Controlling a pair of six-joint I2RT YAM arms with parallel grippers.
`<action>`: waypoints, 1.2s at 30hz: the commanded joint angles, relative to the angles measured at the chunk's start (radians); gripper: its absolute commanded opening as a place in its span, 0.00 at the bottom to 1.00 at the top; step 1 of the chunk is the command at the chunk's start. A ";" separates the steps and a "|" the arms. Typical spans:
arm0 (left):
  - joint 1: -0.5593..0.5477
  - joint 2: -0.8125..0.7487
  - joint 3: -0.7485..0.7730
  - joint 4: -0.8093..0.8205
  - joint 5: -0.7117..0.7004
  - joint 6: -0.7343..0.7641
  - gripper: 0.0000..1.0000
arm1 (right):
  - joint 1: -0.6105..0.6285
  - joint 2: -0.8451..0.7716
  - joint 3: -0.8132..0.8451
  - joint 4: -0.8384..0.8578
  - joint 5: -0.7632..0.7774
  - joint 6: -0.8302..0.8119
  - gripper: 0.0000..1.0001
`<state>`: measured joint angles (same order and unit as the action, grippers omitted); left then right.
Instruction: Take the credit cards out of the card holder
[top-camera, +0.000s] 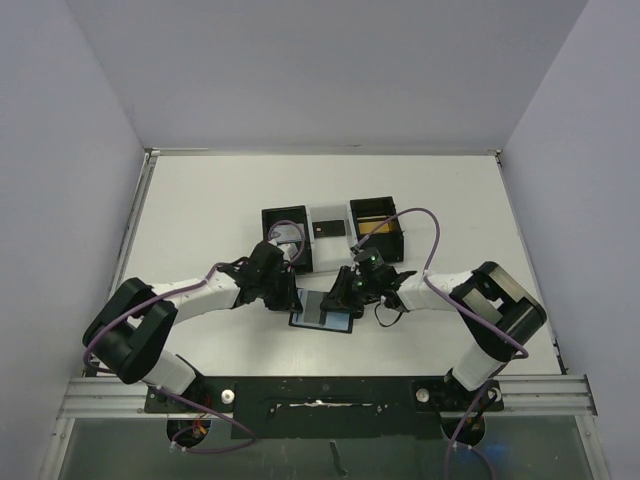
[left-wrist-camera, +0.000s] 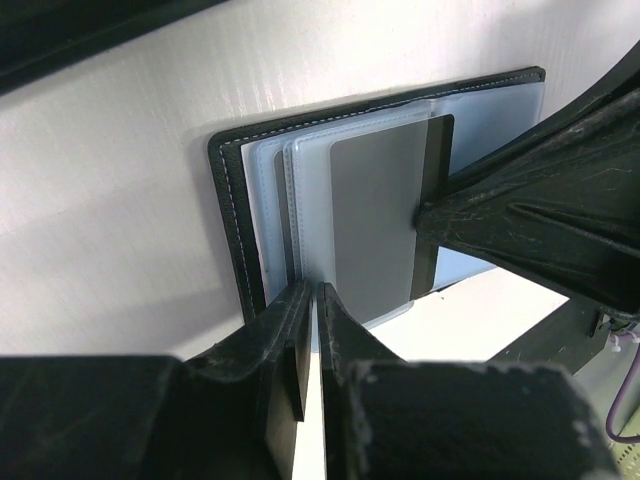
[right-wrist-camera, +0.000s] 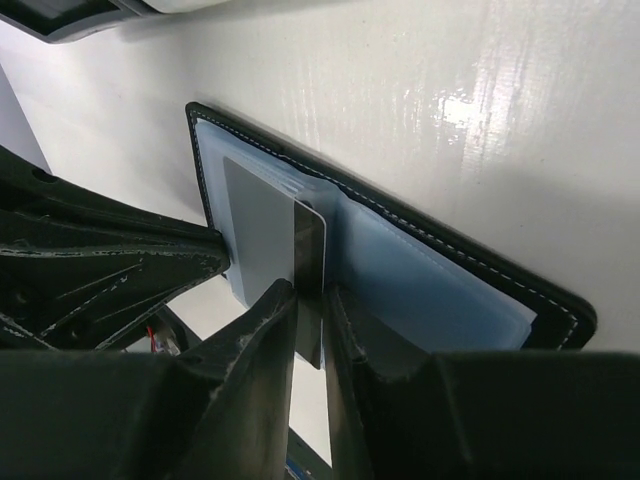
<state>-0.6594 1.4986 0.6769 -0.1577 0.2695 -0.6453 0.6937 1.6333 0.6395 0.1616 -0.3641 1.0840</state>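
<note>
The card holder lies spread open on the table between my two arms, black rim up and blue-grey pockets showing. A pale grey credit card with a dark stripe sits partly out of a clear sleeve. My left gripper is shut on the near edge of the holder's sleeves, at the holder's left side. My right gripper straddles the card's striped edge with its jaws a little apart, above the holder's right half. Its fingers show in the left wrist view.
Two black open-top boxes stand behind the holder with a white piece between them. Something gold-tan shows inside the right box. Grey walls close the table on three sides.
</note>
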 joint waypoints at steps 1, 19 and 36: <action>-0.004 0.016 0.030 -0.012 -0.019 0.023 0.07 | 0.000 -0.011 0.001 -0.007 0.043 -0.017 0.15; -0.005 0.004 0.052 -0.024 -0.020 0.028 0.11 | -0.080 -0.040 -0.043 0.032 -0.080 -0.062 0.05; -0.006 -0.070 0.035 0.309 0.192 -0.116 0.41 | -0.079 -0.041 -0.014 -0.045 -0.037 -0.093 0.08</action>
<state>-0.6621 1.4185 0.6983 -0.0380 0.3626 -0.7059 0.6212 1.6100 0.6067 0.1619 -0.4404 1.0206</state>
